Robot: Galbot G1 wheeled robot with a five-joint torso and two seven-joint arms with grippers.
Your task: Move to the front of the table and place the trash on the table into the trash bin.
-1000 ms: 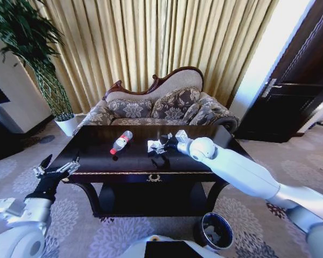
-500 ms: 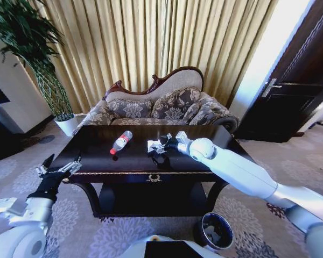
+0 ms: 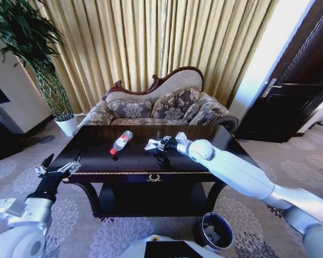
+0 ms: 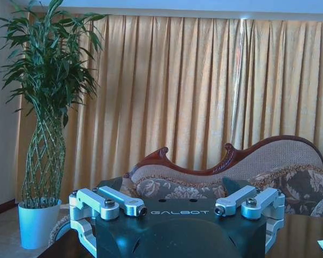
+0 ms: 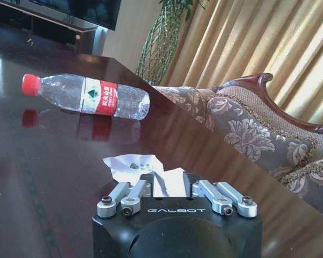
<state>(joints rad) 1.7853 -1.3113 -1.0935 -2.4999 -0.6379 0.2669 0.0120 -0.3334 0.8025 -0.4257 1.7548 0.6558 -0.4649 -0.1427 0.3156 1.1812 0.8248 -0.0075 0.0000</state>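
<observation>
The dark glossy table (image 3: 97,156) stands in front of me. On it lies a clear bottle (image 3: 121,141) with a red label, its cap red in the right wrist view (image 5: 86,95). To the bottle's right is a crumpled white paper wad (image 3: 152,144). My right gripper (image 3: 159,144) reaches over the table top and is closing on that wad (image 5: 137,167), which pokes out ahead of the fingers (image 5: 130,194). My left gripper (image 3: 58,167) hangs open off the table's front left corner; its spread fingers (image 4: 121,203) hold nothing. The trash bin (image 3: 214,232) stands on the carpet, front right.
A patterned sofa (image 3: 156,105) sits behind the table, with gold curtains (image 3: 151,37) beyond it. A potted plant (image 3: 48,80) stands back left and a dark door (image 3: 296,91) is at the right. Open carpet surrounds the table's front.
The right gripper's fingers have drawn in around the paper wad, and the wad has shifted slightly left with them. The left arm has barely moved.
</observation>
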